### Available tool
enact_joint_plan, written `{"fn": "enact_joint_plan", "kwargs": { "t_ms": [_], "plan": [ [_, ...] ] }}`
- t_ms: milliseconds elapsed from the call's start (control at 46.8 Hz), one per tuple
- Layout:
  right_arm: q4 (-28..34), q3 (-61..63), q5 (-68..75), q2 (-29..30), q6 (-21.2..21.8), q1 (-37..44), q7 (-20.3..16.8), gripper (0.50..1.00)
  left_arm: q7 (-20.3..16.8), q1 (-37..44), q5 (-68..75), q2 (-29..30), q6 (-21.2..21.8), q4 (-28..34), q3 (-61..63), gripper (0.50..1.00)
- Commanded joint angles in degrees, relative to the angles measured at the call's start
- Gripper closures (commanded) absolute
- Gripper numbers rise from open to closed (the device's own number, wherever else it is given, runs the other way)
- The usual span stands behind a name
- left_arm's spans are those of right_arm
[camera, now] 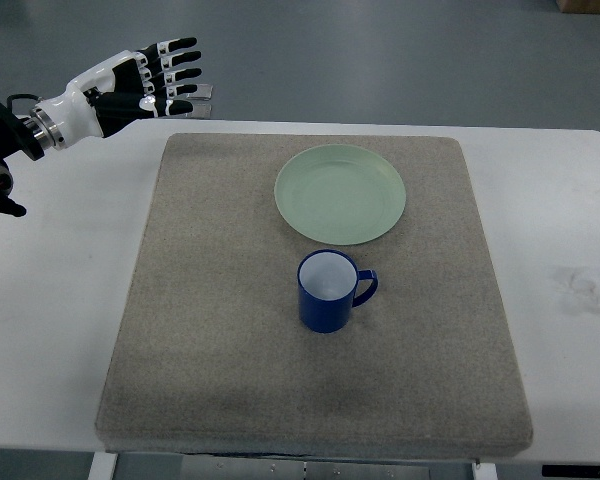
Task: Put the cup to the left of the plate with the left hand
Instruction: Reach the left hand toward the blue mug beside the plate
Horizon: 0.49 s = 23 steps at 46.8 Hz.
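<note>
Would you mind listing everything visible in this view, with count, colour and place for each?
table: one, white, fills most of the view, with grey floor beyond its far edge
mat: one, grey-beige, lies flat across the middle of the table
plate: one, pale green, on the far half of the mat, empty
cup: one, blue with a white inside, upright on the mat just on the near side of the plate and apart from it, handle pointing to the picture's right
smudge: one, faint grey, on the bare table at the right edge
left hand: one, white and black, in the upper left above the table's far edge, fingers spread, holding nothing; clear of the cup
</note>
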Motion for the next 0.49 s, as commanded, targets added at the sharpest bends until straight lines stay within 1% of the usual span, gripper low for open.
{"fn": "enact_joint_plan", "kwargs": {
  "t_ms": [0, 235, 363, 470],
  "plan": [
    [-0.02, 0.00, 0.00, 0.00, -0.08, 0.00, 0.00, 0.568, -0.89, 2.22, 3.08, 0.76, 0.01, -2.68, -0.02, 0.501],
    [-0.02, 0.00, 0.00, 0.00, 0.01, 0.00, 0.00, 0.568, -1.42, 7.75, 7.82, 0.85, 0.01, -7.51, -0.99, 0.501],
    [-0.01, 0.00, 0.00, 0.00, 0.01, 0.00, 0.00, 0.568, -4.58, 11.97, 9.06, 1.11, 0.01, -9.36, -1.60, 0.501],
    [-0.01, 0.00, 0.00, 0.00, 0.01, 0.00, 0.00, 0.568, -7.13, 14.70, 10.02, 2.86, 0.01, -12.17, -1.69, 0.501]
  ]
}}
